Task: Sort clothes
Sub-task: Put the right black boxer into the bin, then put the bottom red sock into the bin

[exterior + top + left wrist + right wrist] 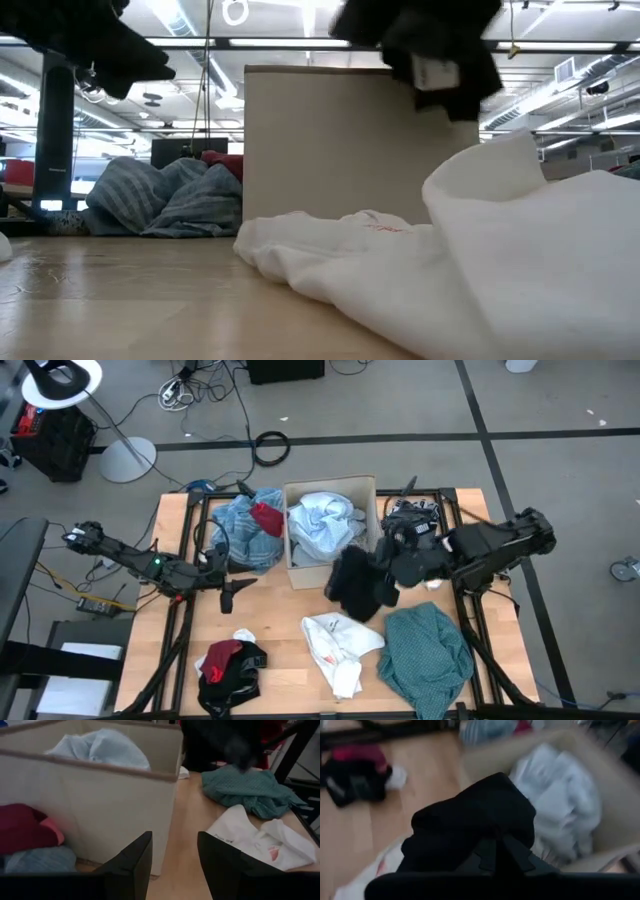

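— What's overhead?
— My right gripper (385,572) pinches a black garment (358,584) by the cardboard box's (296,575) right corner; white shirt (338,645) and teal cloth (430,652) lie nearer.
— The left wrist?
— Left gripper (174,860) spread, box wall beside it.

My right hand (496,851) grips soft, matt black cloth (357,582). The surface (280,620) under me is pale wood with a smooth, faint sheen. The box (300,575) looks like matt cardboard; the white garment (480,255) is smooth, crumpled fabric.
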Action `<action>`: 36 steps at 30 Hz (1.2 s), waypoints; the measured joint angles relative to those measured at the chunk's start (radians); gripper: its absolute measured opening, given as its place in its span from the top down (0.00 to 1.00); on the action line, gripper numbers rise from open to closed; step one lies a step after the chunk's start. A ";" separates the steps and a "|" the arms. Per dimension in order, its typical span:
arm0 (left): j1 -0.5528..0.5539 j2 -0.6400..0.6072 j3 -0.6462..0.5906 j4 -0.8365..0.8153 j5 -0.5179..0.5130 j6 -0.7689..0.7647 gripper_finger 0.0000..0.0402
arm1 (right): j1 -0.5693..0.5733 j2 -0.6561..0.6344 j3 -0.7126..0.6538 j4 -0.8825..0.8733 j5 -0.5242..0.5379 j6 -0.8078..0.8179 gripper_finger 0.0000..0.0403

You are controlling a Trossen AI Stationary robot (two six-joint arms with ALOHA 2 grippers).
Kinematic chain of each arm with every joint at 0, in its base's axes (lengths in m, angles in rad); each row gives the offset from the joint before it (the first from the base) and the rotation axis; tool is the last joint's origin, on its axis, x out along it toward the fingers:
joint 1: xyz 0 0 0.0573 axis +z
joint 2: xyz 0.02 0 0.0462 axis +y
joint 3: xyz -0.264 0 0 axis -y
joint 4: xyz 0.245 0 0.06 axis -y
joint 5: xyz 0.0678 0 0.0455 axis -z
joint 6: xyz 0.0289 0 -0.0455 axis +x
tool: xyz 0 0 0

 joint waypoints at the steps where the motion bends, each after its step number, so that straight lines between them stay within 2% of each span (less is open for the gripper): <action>1: 0.003 -0.007 -0.014 0.011 0.004 -0.002 0.59 | -0.015 0.000 0.019 0.005 0.007 -0.029 0.99; 4: 0.011 -0.017 -0.044 0.044 0.010 -0.008 0.59 | -0.076 0.001 0.061 0.059 0.031 -0.118 0.98; 9: 0.025 -0.016 -0.072 0.047 0.011 -0.020 0.59 | -0.209 0.003 0.068 0.246 0.020 -0.300 0.97; 15: 0.028 -0.017 -0.078 0.040 0.021 -0.040 0.59 | -0.367 0.048 0.066 0.379 -0.082 -0.382 0.96; 20: 0.028 -0.016 -0.078 0.040 0.032 -0.040 0.59 | -0.450 0.124 0.066 0.357 -0.184 -0.364 0.91; 25: 0.028 -0.016 -0.078 0.037 0.037 -0.041 0.59 | -0.491 0.197 0.065 0.292 -0.287 -0.290 0.80; 30: 0.028 -0.016 -0.077 0.038 0.037 -0.048 0.59 | -0.505 0.210 0.065 0.218 -0.304 -0.258 0.67; 36: 0.012 -0.015 -0.025 -0.004 0.037 -0.046 0.59 | -0.486 0.139 0.065 0.131 -0.314 -0.228 0.56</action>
